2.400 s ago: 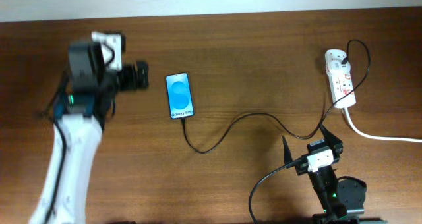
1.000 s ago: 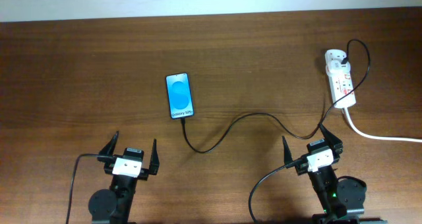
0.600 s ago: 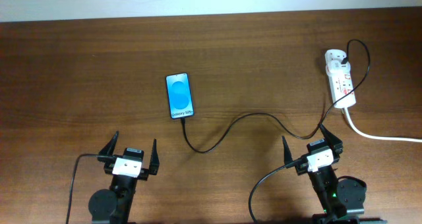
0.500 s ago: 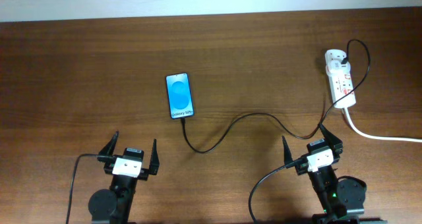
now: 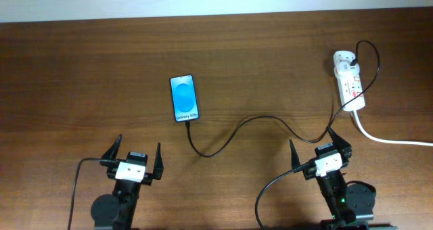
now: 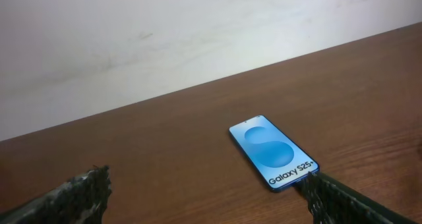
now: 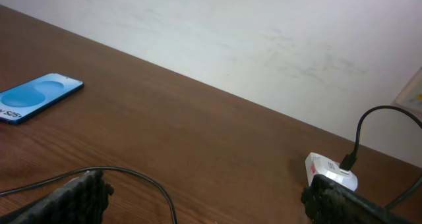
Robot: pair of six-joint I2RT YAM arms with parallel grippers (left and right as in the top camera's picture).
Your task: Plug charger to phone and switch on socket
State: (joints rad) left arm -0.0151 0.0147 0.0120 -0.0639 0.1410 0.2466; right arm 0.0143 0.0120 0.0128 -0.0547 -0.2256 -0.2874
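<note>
Fingers (image 6: 82, 194) wide apart, empty, on two grippers: left gripper (image 5: 139, 143), right gripper (image 5: 318, 146); one charger (image 5: 257, 120) between one phone (image 5: 184, 98) and one socket (image 5: 350, 81).

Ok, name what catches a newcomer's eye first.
The phone, screen bright blue, lies face up left of centre. The charger, a thin black cable, snakes from it to the socket at far right. The left gripper and right gripper sit open, empty, at the near edge.

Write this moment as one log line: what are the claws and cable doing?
left gripper open, empty | right gripper open, empty | charger runs from socket to phone near end | socket switch unreadable
</note>
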